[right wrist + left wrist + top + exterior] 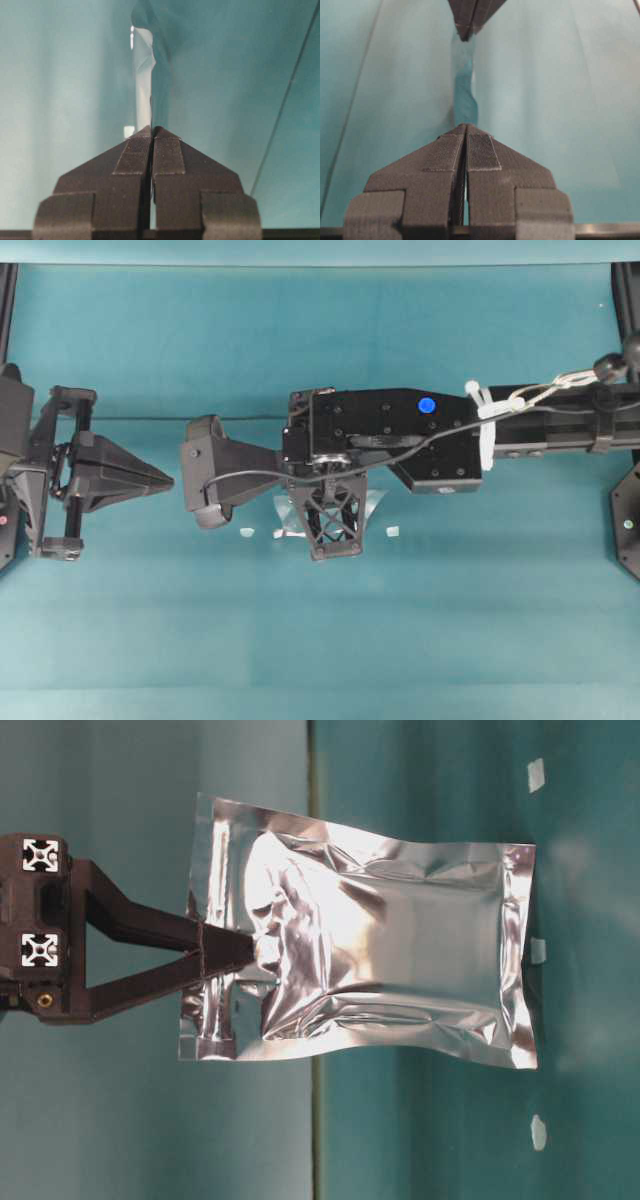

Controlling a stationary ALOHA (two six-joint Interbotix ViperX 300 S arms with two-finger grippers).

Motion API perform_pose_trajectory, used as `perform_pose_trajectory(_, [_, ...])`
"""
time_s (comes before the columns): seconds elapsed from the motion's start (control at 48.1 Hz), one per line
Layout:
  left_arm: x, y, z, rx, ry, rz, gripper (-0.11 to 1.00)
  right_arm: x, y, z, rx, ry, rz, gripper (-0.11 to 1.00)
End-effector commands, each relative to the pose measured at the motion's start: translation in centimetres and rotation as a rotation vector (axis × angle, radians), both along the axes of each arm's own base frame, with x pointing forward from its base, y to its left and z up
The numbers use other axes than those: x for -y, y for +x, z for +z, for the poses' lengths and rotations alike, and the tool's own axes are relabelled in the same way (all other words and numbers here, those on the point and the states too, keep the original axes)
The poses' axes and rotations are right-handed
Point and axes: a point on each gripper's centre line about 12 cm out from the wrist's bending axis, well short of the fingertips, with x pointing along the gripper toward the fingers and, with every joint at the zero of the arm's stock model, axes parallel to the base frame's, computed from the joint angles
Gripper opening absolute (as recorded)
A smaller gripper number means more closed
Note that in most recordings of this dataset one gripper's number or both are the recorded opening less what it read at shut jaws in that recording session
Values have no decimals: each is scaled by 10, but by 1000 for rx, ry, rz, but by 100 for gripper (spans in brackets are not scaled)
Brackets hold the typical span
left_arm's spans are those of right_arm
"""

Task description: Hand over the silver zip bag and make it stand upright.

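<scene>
Presently held item: the silver zip bag (pixel 400 950), hanging from the right gripper (pixel 225 952) over the middle of the teal table (pixel 300 640).
Right gripper fingers: pressed together on the flat sealed edge at the bag's upper end. In the right wrist view, the foil runs edge-on straight out from between the pads (pixel 167 150).
Right arm: reaches in from the right side and across the centre, with the gripper pointing down at the table.
Bag attitude: upright, with the gripped end on top, the puffed middle below it and the far sealed edge lowest, down at table level. Contact with the surface cannot be confirmed.
Left gripper (pixel 168 480): fingers closed together with nothing between them. It is well apart from the bag and aimed toward it.
Left wrist view: the bag appears edge-on ahead of the closed pads (pixel 480 152).
Table surface: small pale bits (pixel 247 532) lie near the bag's lower end.
</scene>
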Motion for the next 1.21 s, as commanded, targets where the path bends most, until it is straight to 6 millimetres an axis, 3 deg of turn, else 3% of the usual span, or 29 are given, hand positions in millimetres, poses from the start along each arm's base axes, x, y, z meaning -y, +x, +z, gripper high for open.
perform_pose_trajectory(0.0, [1, 1, 3, 14, 3, -7, -6, 3, 0, 7, 20, -3, -1, -1])
perform_pose_trajectory(0.312, [2, 7, -6, -19, -48, 6, -5, 8, 1, 3, 14, -2, -10, -1])
perform_pose_trajectory(0.478, [2, 12, -10, -17, -56, 9, 2, 6, 2, -1, 6, 0, -7, -1])
perform_pose_trajectory(0.603, [2, 16, -15, -19, -56, 9, 21, 6, 2, 0, 7, -2, -6, -1])
perform_pose_trajectory(0.79, [2, 24, -35, -72, -64, 14, 76, 5, 3, 0, 17, -1, -3, -1])
perform_pose_trajectory(0.873, [2, 32, -45, -95, -77, 19, 94, 4, 3, 0, 18, -1, -1, -1])
perform_pose_trajectory(1.184, [2, 71, -78, -39, -107, 23, 95, -1, 4, 0, 20, 0, 10, -1])
